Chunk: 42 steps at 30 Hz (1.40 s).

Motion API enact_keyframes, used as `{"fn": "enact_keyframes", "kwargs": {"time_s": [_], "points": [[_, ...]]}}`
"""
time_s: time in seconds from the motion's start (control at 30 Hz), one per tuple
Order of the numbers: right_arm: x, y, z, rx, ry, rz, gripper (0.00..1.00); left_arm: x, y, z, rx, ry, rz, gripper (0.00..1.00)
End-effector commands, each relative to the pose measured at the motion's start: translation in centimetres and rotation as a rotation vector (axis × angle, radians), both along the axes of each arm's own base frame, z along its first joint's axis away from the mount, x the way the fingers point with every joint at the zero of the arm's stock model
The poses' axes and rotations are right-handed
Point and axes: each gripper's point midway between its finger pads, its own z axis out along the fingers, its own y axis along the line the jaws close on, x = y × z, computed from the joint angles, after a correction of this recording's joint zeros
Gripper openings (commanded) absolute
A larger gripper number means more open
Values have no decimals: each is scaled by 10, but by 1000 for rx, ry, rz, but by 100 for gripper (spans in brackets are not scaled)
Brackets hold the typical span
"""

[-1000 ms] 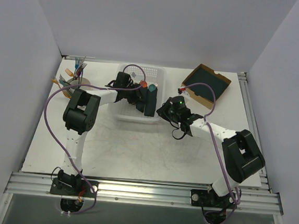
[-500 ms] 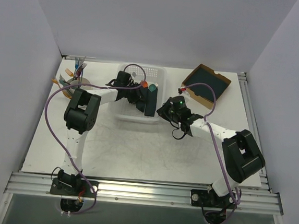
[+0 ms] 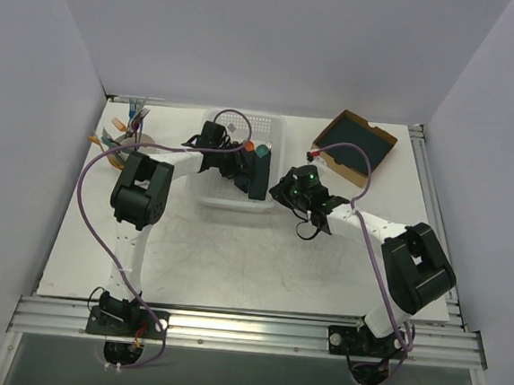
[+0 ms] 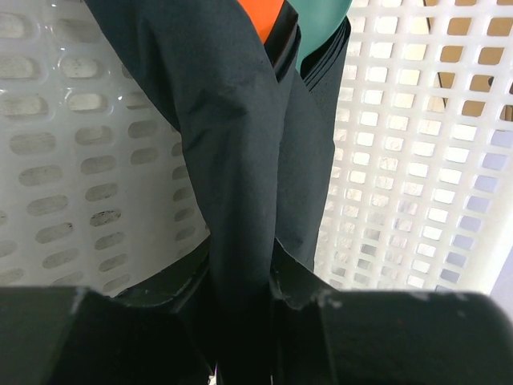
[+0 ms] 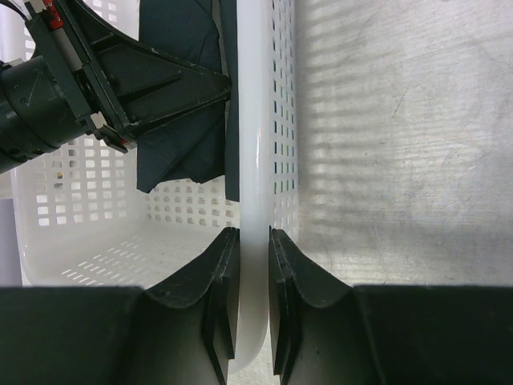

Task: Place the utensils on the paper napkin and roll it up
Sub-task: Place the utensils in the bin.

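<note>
Inside white basket [image 4: 417, 160], left hand [image 4: 243, 281] clasps paper napkin [image 4: 240, 144], orange tip [image 4: 268, 16] pointing away; right hand [image 5: 252, 234] pinches rim.

paper napkin [image 4: 240, 160]: dark roll, centre frame
utensil [image 4: 268, 14]: orange tip, top edge
left gripper [image 4: 240, 281]: clasping roll, bottom
basket [image 4: 417, 160]: white, perforated, behind

Left gripper [image 4: 243, 301]: opened slightly, staying in place in the top view.
Paper napkin [image 4: 240, 184]: stayed in place, so that the orange utensil tip [image 3: 249, 146] is still as close to the teal tip [image 3: 261, 151] as before.
Right gripper [image 5: 252, 309]: wrist held still, its green light [image 3: 298, 170] in the same place.
</note>
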Motion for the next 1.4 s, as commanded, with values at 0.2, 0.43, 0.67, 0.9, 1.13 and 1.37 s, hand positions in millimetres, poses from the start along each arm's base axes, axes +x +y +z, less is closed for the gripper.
{"fn": "enact_keyframes", "kwargs": {"time_s": [0.2,0.43,0.67,0.9,1.13,1.37], "points": [[-2,-4,8,16,-8,0,16,-1,5,-15,52,17,-15,35],[-1,-3,8,15,-7,0,16,-4,8,-19,71,26,-14,36],[-1,-4,8,11,-4,-4,17,-5,13,-23,100,25,-13,40],[0,-4,9,11,-5,-3,17,-4,23,-27,152,24,-5,42],[0,-5,8,4,-3,-8,17,-5,29,-31,167,32,-7,44],[-1,-5,5,3,4,-8,17,-3,33,-26,197,15,-14,48]]}}
